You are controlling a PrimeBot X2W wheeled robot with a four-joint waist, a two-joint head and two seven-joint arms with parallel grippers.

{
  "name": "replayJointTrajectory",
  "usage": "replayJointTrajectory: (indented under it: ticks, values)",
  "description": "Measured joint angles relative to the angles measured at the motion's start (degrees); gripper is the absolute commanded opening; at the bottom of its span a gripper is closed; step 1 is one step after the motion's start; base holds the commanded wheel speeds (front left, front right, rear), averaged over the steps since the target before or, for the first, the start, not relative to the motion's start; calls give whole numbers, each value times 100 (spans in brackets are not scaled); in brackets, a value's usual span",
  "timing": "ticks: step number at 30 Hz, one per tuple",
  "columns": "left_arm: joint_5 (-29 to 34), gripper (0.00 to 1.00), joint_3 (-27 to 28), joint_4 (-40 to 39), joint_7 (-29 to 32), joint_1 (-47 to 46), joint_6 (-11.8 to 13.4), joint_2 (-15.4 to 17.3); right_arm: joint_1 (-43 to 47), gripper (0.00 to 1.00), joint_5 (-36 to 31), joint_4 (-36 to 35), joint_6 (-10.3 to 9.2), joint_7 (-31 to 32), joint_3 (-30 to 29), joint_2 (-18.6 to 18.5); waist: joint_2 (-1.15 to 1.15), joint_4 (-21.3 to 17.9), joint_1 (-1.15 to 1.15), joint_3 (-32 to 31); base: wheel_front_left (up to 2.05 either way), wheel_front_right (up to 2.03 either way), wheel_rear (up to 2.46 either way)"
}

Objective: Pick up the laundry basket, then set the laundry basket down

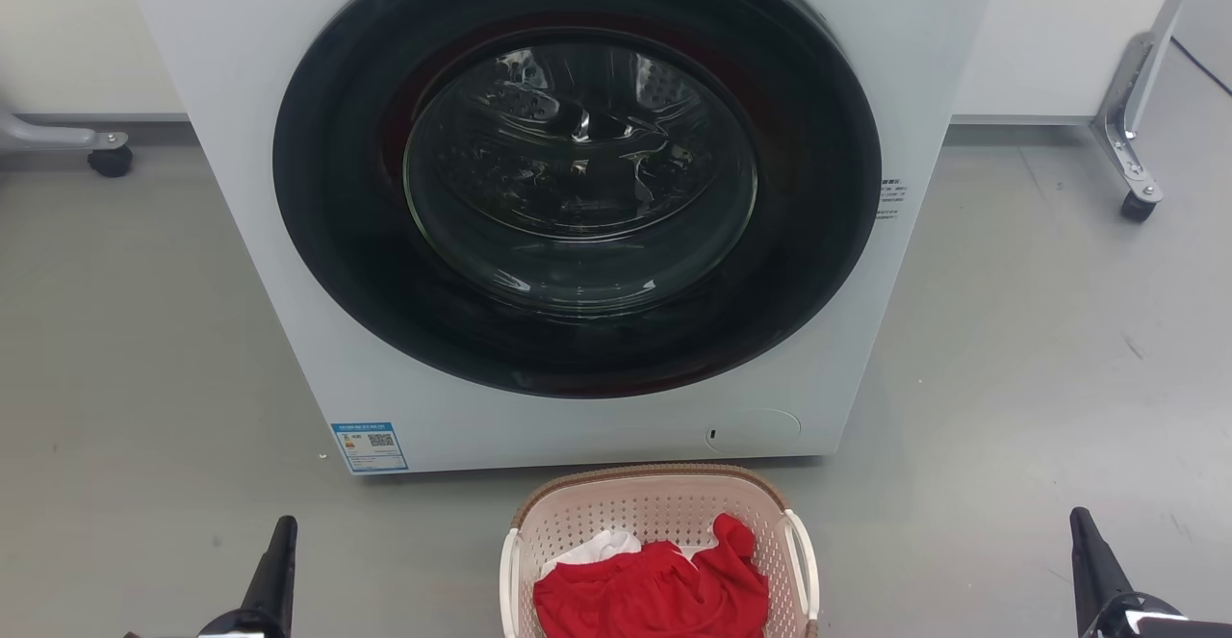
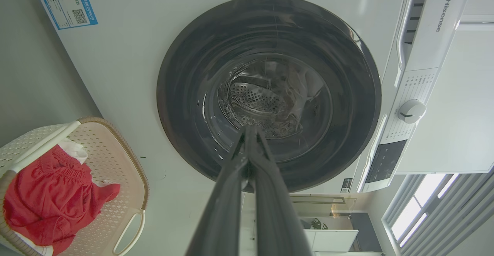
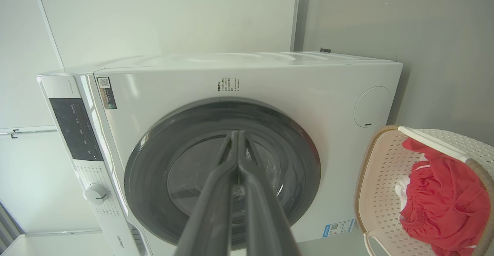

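Note:
The laundry basket (image 1: 664, 508), pale cream perforated plastic with a brown woven rim and white side handles, stands on the floor just in front of the washer, at the bottom centre of the head view. Red and white clothes lie inside it. It also appears at the left edge of the left wrist view, laundry basket (image 2: 115, 159), and at the right edge of the right wrist view, laundry basket (image 3: 382, 171). My left gripper (image 1: 279, 547) is far to the basket's left, my right gripper (image 1: 1083, 537) far to its right. Both are shut, fingertips together, holding nothing: left gripper (image 2: 249, 130), right gripper (image 3: 236, 134).
A white front-loading washer (image 1: 289, 263) with a closed dark round door (image 1: 577, 176) stands right behind the basket. Grey floor stretches on both sides. Caster-wheeled metal legs stand at the far left (image 1: 106, 152) and far right (image 1: 1136, 191).

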Motion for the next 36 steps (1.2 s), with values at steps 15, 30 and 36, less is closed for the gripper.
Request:
replayJointTrajectory:
  ticks: [15,30,36]
  values:
    - [0,0,-1,0,0,-1,0,0,0,0,0,0,0,0,0,1,0,0,0,0,0,0,0]
    - [-5,0,-1,0,0,-1,0,-1,0,0,1,0,0,-1,1,1,0,0,0,0,0,0,0]
    - [-5,0,-1,0,0,-1,0,-1,0,0,1,0,0,-1,1,1,0,0,0,0,0,0,0]
